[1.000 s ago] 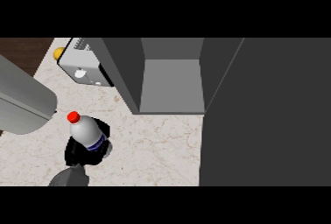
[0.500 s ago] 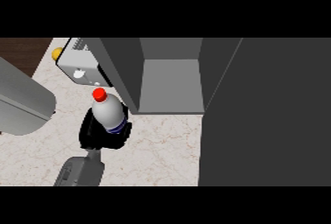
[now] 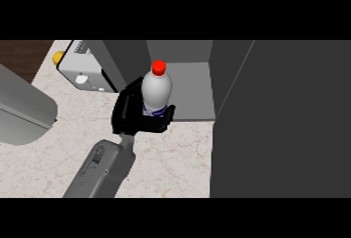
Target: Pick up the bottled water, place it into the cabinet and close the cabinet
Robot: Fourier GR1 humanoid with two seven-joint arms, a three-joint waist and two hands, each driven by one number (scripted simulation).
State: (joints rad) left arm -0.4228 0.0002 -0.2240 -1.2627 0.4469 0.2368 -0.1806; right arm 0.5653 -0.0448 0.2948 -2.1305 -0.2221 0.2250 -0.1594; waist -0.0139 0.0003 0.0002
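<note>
The bottled water (image 3: 157,90) is a white bottle with a red cap and a blue label, held upright. My left hand (image 3: 134,115) is shut on its lower part, black fingers curled round the label. The bottle stands at the front left edge of the open cabinet (image 3: 192,88), its cap level with the grey shelf inside. The cabinet's door (image 3: 284,121) stands open as a big dark panel on the right. At the left edge a big grey rounded object shows.
A white appliance (image 3: 86,74) sits on the marble counter (image 3: 178,158) just left of the cabinet, with a yellow object (image 3: 60,56) behind it. The cabinet's left wall (image 3: 126,60) rises close beside the bottle.
My left hand has carried the bottle up and to the right, from the counter's middle to the cabinet's opening. The grey object at the left has stayed put.
</note>
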